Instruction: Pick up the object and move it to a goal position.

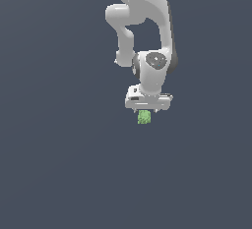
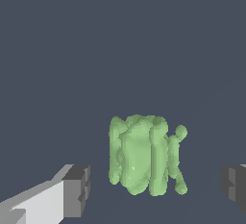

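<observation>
You have the gripper [image 2: 153,189] spread wide, its fingers [image 2: 77,189] straddling the object [image 2: 144,155] without touching it on the floor; it looks small, light and lumpy, so pinch across its broad middle ridges.

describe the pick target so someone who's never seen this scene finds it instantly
Start at the white robot arm in the upper middle of the exterior view and follow it down to the gripper. The object sits just below it, between the open fingers. It is a small, lumpy, bright green blob, the only coloured thing on the plain grey-blue floor.
</observation>
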Robot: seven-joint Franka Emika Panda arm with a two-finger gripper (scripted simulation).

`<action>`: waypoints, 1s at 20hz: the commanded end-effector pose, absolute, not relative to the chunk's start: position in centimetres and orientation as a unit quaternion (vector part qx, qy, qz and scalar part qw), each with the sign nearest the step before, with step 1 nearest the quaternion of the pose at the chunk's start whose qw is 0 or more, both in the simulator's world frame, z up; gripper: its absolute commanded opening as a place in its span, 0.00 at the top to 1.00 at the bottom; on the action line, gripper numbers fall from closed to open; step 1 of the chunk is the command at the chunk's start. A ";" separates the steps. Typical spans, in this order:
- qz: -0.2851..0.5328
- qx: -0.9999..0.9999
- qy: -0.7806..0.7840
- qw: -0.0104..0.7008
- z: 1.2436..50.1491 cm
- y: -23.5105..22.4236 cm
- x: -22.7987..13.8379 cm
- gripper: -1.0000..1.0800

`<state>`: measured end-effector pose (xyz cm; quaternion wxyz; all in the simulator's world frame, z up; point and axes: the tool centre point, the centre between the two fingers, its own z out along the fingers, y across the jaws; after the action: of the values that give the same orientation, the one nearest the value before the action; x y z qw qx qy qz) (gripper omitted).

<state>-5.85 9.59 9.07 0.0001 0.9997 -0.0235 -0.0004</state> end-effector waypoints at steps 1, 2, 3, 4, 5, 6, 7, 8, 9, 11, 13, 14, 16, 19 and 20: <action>0.000 1.000 -0.024 0.000 9.1 9.6 -5.9 0.04; 0.000 1.000 -0.024 0.000 9.0 9.6 -5.9 0.04; 0.000 1.000 -0.024 0.000 8.9 9.6 -5.9 0.04; 0.000 1.000 -0.024 0.000 8.8 9.6 -5.9 0.04; 0.000 1.000 -0.024 0.000 8.5 9.6 -5.9 0.04; 0.000 1.000 -0.024 0.000 8.2 9.6 -5.9 0.04; 0.000 1.000 -0.024 0.000 7.8 9.6 -5.9 0.04; 0.000 1.000 -0.024 0.000 7.4 9.6 -5.9 0.04; 0.000 1.000 -0.024 0.000 6.9 9.6 -6.0 0.04; 0.000 1.000 -0.024 0.000 5.8 9.6 -6.0 0.04; 0.000 1.000 -0.024 0.000 5.0 9.6 -6.1 0.04; 0.000 1.000 -0.025 0.000 4.7 9.6 -6.0 0.04; 0.000 1.000 -0.025 0.000 4.2 9.6 -6.0 0.04; 0.000 1.000 -0.025 0.000 4.0 9.7 -6.0 0.04; 0.000 1.000 -0.025 0.000 4.0 9.7 -6.0 1.00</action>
<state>-6.02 9.66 4.07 0.0000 0.9997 -0.0244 -0.0004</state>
